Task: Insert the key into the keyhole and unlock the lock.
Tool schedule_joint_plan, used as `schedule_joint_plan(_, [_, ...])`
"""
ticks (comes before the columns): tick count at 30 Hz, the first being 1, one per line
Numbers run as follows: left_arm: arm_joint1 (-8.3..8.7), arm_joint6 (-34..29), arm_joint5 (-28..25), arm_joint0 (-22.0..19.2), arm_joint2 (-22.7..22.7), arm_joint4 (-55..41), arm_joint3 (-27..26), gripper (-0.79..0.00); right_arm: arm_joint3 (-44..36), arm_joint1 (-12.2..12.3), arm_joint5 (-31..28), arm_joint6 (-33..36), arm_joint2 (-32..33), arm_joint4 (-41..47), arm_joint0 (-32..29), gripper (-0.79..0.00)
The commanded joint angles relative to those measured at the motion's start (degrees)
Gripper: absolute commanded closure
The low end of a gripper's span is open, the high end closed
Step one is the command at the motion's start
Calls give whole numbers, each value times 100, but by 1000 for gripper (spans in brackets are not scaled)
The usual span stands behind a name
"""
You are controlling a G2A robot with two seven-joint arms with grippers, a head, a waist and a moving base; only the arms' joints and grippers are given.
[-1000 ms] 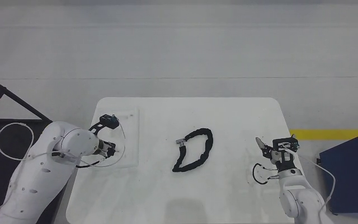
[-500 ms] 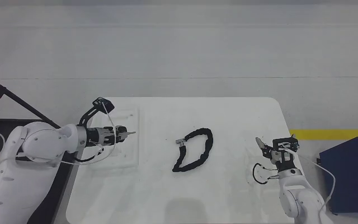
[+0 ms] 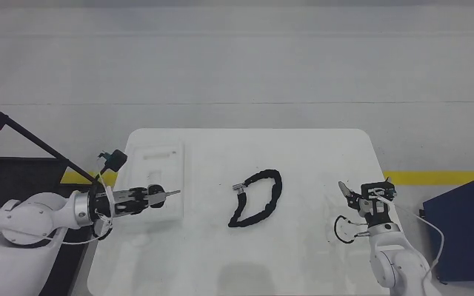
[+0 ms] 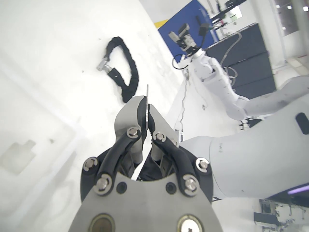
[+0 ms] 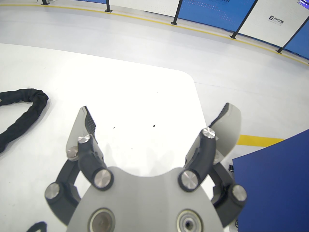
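Note:
A black fabric-covered chain lock [image 3: 259, 197] lies curled in the middle of the white table [image 3: 311, 163], its silver lock end [image 3: 240, 188] at the loop's left. In the left wrist view the lock [image 4: 125, 63] lies beyond the gripper, silver end [image 4: 104, 65] at the loop's left. My left gripper [image 3: 157, 195] hovers over the white tray [image 3: 159, 166], shut on a thin silver key [image 4: 147, 105] whose blade [image 3: 172, 194] points toward the lock. My right gripper [image 3: 366, 194] stands open near the table's right edge, nothing between its fingers [image 5: 84, 121].
The white foam tray [image 4: 29, 121] with shaped recesses lies at the table's left side. A dark blue cabinet [image 3: 452, 229] stands just off the right edge. Bare table lies between the tray and the lock.
The left arm has swung back and risen; its gripper, holding the key, now sits at the tray's front part with the blade pointing right. The right arm and lock are unmoved.

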Motion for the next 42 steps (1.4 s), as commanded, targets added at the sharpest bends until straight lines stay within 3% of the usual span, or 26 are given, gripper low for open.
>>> schedule_joint_plan(1, [0,-105,-202,14,74,-352,123,0,0,0,0,0,0,0,0,-785])
schedule_joint_plan(5, [29,-184,-122,-86,336,-831,313,0,0,0,0,0,0,0,0,-785])
schedule_joint_plan(21, [29,-184,-122,-86,336,-831,313,0,11,0,23,0,26,-28,35,-785])
schedule_joint_plan(34, [29,-184,-122,-86,336,-831,313,0,-327,-38,629,769,-350,-1506,967,-785])
schedule_joint_plan(42, [29,-184,-122,-86,336,-831,313,0,-135,-108,6,1517,-1357,-2714,2146,-785])
